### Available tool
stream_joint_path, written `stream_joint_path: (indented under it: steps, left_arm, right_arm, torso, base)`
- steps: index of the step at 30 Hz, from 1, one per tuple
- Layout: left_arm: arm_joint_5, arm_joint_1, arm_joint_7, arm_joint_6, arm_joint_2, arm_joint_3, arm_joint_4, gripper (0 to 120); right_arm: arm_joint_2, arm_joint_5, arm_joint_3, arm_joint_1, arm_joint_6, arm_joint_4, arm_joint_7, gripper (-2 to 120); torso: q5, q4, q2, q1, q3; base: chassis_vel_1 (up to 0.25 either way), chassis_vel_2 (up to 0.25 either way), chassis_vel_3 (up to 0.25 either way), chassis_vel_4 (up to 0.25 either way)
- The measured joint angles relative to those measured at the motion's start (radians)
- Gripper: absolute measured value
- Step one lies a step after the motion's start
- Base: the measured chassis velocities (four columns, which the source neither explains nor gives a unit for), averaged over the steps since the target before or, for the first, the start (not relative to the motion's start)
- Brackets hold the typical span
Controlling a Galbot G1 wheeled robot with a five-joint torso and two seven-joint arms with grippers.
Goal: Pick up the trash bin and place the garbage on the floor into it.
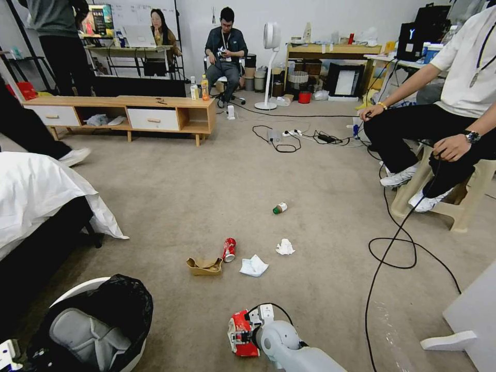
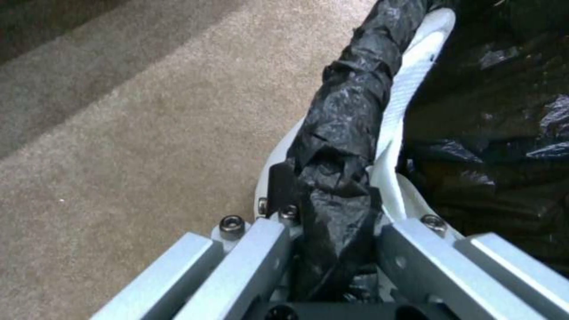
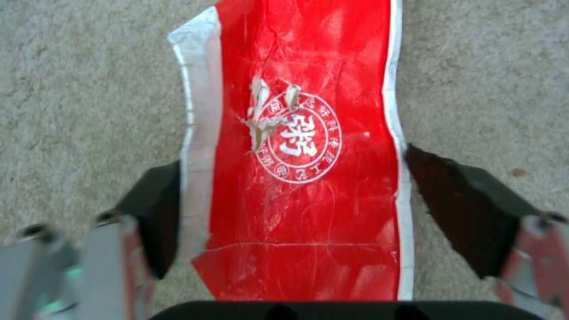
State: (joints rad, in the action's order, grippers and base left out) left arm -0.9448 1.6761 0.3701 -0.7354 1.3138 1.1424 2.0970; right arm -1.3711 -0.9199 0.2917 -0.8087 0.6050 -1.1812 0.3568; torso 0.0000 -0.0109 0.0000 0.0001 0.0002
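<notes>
The trash bin (image 1: 77, 287), white with a crinkly black bag, sits tilted at the lower left; my left gripper (image 1: 8, 355) (image 2: 332, 200) is shut on its bagged rim (image 2: 409, 89). A red snack wrapper (image 1: 238, 330) (image 3: 296, 155) lies flat on the floor (image 1: 181, 196). My right gripper (image 1: 242, 337) (image 3: 293, 160) is open astride it, a black pad at each edge. Farther out on the carpet lie torn brown cardboard (image 1: 204, 265), a red soda can (image 1: 229, 249), two white tissues (image 1: 253, 265) (image 1: 284, 247) and a green-capped bottle (image 1: 279, 208).
A bed with a white sheet (image 1: 31, 191) fills the left side. A black cable (image 1: 392, 248) loops over the carpet at the right, by a seated person's stool (image 1: 454, 206). White furniture (image 1: 470, 320) stands at the lower right. A low wooden cabinet (image 1: 129, 113) lines the back.
</notes>
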Motion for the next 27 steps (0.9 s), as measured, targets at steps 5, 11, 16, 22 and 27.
stream_joint_path:
  steps: [5, 11, 16, 22, 27]
  left_arm:
    - [0.001, 0.0, 0.0, 0.0, 0.0, 0.0, 0.0, 1]
    - [0.003, -0.001, -0.001, 0.0, -0.001, 0.0, -0.002, 1]
    - [0.003, -0.003, -0.001, 0.0, -0.002, -0.001, -0.003, 1]
    - [0.003, -0.004, -0.001, 0.0, -0.004, -0.001, -0.003, 1]
    - [0.003, -0.004, -0.001, 0.0, -0.004, -0.001, -0.003, 1]
  right_arm:
    - [0.0, 0.005, 0.003, -0.002, -0.005, -0.001, 0.0, 67]
    - [0.002, 0.007, 0.002, -0.001, -0.009, -0.008, 0.0, 38]
    - [0.003, 0.009, 0.002, 0.0, -0.011, -0.008, 0.0, 23]
    - [0.004, 0.016, 0.004, 0.0, -0.022, -0.008, -0.007, 1]
    - [0.004, 0.018, 0.007, 0.002, -0.033, -0.006, -0.021, 0]
  torso:
    - [0.0, 0.0, 0.0, 0.0, 0.0]
    - [0.0, 0.0, 0.0, 0.0, 0.0]
    - [0.0, 0.0, 0.0, 0.0, 0.0]
    - [0.0, -0.0002, 0.0, 0.0, 0.0]
    - [0.0, -0.0001, 0.0, 0.0, 0.0]
  base:
    - [0.0, 0.0, 0.0, 0.0]
    - [0.0, 0.0, 0.0, 0.0]
    - [0.0, 0.0, 0.0, 0.0]
    - [0.0, 0.0, 0.0, 0.0]
    - [0.0, 0.0, 0.0, 0.0]
